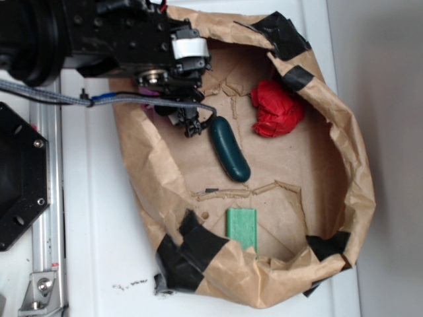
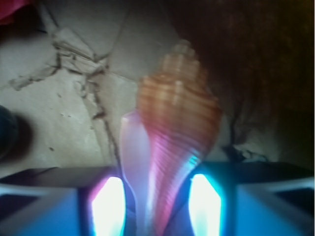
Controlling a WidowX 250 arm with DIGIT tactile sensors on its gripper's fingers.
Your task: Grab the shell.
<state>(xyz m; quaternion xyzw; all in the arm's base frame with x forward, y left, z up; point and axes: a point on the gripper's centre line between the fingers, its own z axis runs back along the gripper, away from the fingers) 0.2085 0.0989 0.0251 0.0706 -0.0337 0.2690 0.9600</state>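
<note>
Orange-tan and ribbed, the shell (image 2: 177,123) fills the middle of the wrist view, its narrow cream-pink tail running down between the two glowing fingers (image 2: 110,206) while its broad whorled body flares out beyond them. Both fingers sit close against the tail, but the blur and glare hide whether they press on it, so I cannot tell if the gripper (image 2: 157,206) has clamped the shell or merely brackets it. The shell appears to lie on the creased brown paper (image 2: 64,113) lining the bag floor. In the exterior view the gripper (image 1: 192,125) is down inside the torn paper bag (image 1: 350,152), near its left wall, and the arm hides most of the shell. Just beside the gripper lies the dark green pickle-shaped thing (image 1: 229,152); farther off sit the red wad of paper (image 1: 276,109) and a green block (image 1: 241,228), both well apart from the grasp. The main risk, as I judge it, is the hold itself: the fingers straddle the thin tapering tail, not the wide body, so the smooth curved surface could slide or twist out on lifting. A lift that swings sideways might also nudge the pickle or snag the bag's crumpled wall.
</note>
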